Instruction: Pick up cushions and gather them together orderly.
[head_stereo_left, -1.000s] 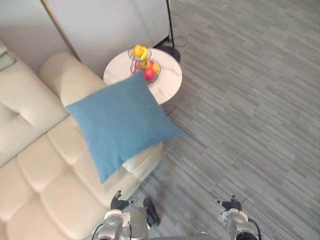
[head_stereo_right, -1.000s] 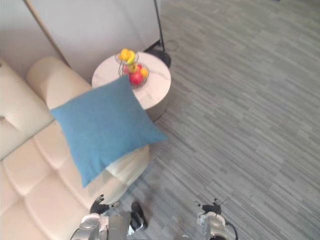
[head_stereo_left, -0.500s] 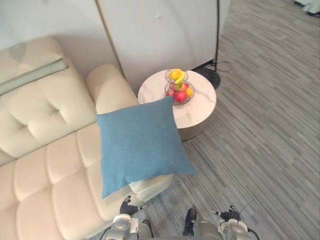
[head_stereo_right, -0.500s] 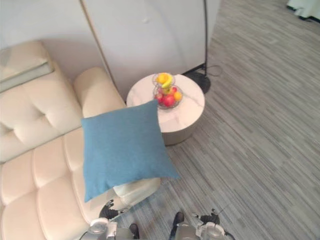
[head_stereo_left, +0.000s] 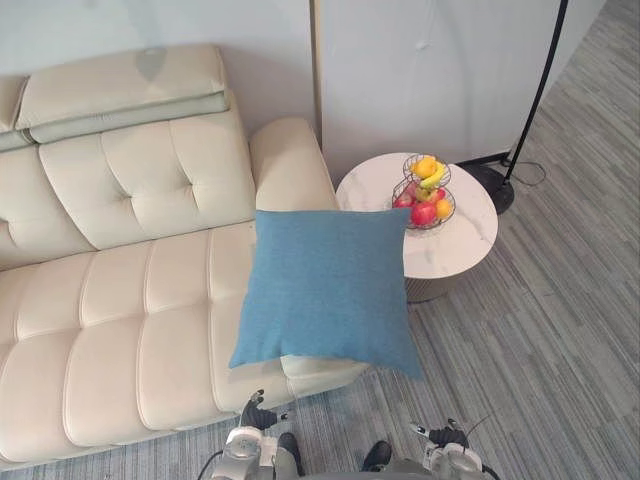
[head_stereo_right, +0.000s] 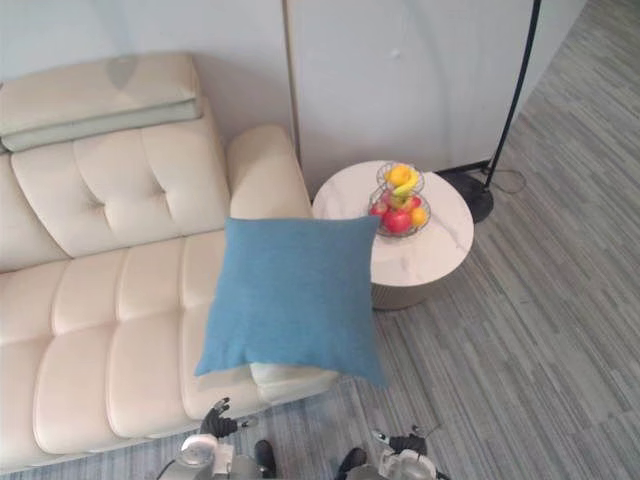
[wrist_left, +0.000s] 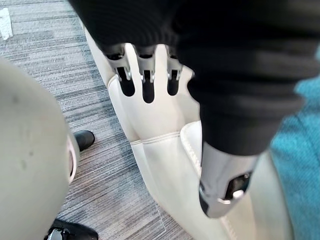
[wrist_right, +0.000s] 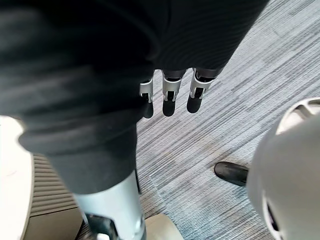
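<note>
A blue square cushion (head_stereo_left: 330, 288) lies on the right end of the cream sofa (head_stereo_left: 120, 300), its lower corner hanging over the seat's front edge. My left hand (head_stereo_left: 255, 414) hangs low in front of the sofa's front edge, fingers (wrist_left: 144, 80) straight and holding nothing. My right hand (head_stereo_left: 444, 436) hangs low over the floor, to the right of the cushion, its fingers (wrist_right: 168, 95) also relaxed and empty. Both hands are well below the cushion and apart from it.
A round white side table (head_stereo_left: 470, 235) with a wire fruit basket (head_stereo_left: 425, 192) stands right of the sofa. A floor lamp's pole and base (head_stereo_left: 494, 188) stand behind it. Grey plank floor (head_stereo_left: 540, 340) stretches to the right. A pale green pad (head_stereo_left: 120, 115) tops the sofa back.
The camera has swung left, so the whole scene has shifted right and more of the sofa shows. Cushion and table keep their places relative to each other.
</note>
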